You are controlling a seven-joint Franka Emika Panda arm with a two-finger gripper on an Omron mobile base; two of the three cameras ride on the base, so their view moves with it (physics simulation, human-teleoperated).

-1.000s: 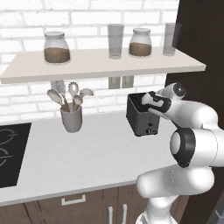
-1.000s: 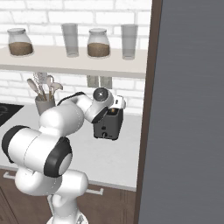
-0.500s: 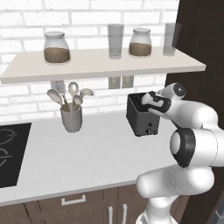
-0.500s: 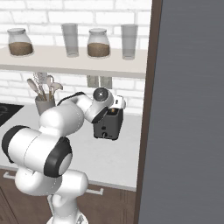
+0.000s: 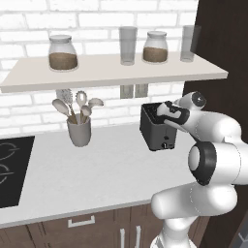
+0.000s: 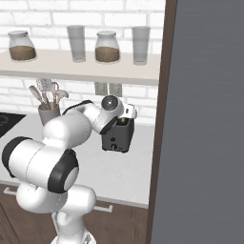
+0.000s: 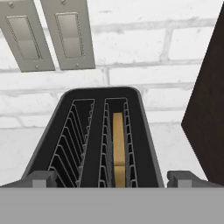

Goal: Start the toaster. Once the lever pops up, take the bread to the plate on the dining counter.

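Note:
The black toaster (image 5: 154, 131) (image 6: 117, 139) stands on the pale worktop against the brick wall. In the hand view I look down into its top (image 7: 146, 131). A tan slice of bread (image 7: 118, 142) sits deep in the right slot, and the left slot is empty. My gripper (image 5: 167, 114) (image 6: 127, 113) (image 7: 113, 179) hovers just above the toaster's near end. It is open, with one fingertip on each side of the body and nothing between them. The plate and the dining counter are out of view.
A grey utensil cup (image 5: 79, 131) (image 6: 47, 114) stands left of the toaster, and a black hob (image 5: 9, 169) lies further left. A shelf (image 5: 111, 73) with jars and glasses hangs overhead. A dark tall panel (image 5: 223, 53) (image 6: 205, 119) rises close on the right. Two wall switches (image 7: 48, 35) sit behind.

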